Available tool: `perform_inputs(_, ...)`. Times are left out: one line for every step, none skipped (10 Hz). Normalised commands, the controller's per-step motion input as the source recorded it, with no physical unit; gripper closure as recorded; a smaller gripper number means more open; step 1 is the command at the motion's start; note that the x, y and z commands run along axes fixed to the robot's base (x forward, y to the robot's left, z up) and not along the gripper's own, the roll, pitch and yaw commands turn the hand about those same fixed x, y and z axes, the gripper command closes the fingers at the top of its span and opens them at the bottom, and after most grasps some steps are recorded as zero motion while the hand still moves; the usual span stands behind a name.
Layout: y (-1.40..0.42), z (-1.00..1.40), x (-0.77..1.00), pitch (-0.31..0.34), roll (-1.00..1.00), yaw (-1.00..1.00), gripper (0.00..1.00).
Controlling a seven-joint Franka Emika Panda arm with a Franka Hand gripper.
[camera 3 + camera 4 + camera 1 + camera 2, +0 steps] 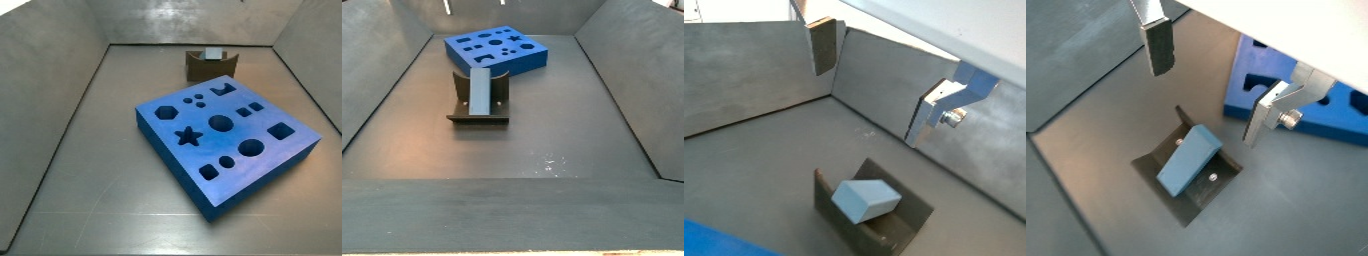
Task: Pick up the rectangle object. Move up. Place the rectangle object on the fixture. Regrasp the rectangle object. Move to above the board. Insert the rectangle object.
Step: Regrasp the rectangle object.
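Tool point(1213, 82) open, empty, hanging above the fixture point(1184, 195); fingers point(1157, 45) wide apart in both wrist views, out of frame in the side views.

Block point(1189, 160) resting tilted in the fixture notch, leaning on the upright, upper end free. Same block point(480, 88) seen in a side view, fixture just beside the board point(498, 49), toward the far end of the floor.

Placing judged done; regrasp next.

Risks:
- Descent off-centre: one pad hits the block's top end, knocks it out of the notch.
- Jaws closing askew on a tilted block: skewed grip, jam later at the board's slot.
- Descent too deep: fingertips strike the fixture.
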Motion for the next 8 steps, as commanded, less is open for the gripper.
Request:
perform_inputs(-0.02, 0.01, -0.02, -0.087, 1.0, 0.0, 0.0)
perform_inputs(-0.02, 0.0, -0.01, -0.086, 1.0, 0.0, 0.0)
perform_inputs(-0.02, 0.0, -0.01, -0.082, 1.0, 0.0, 0.0)
perform_inputs(-0.03, 0.0, 0.0, -0.074, 1.0, 0.0, 0.0)
perform_inputs(-0.02, 0.0, 0.01, -0.069, 1.0, 0.0, 0.0)
perform_inputs(-0.02, 0.0, 0.01, -0.06, 1.0, 0.0, 0.0)
perform_inputs(-0.03, 0.0, 0.01, -0.055, 1.0, 0.0, 0.0)
perform_inputs(-0.03, -0.01, 0.02, -0.047, 1.0, -0.01, 0.0)
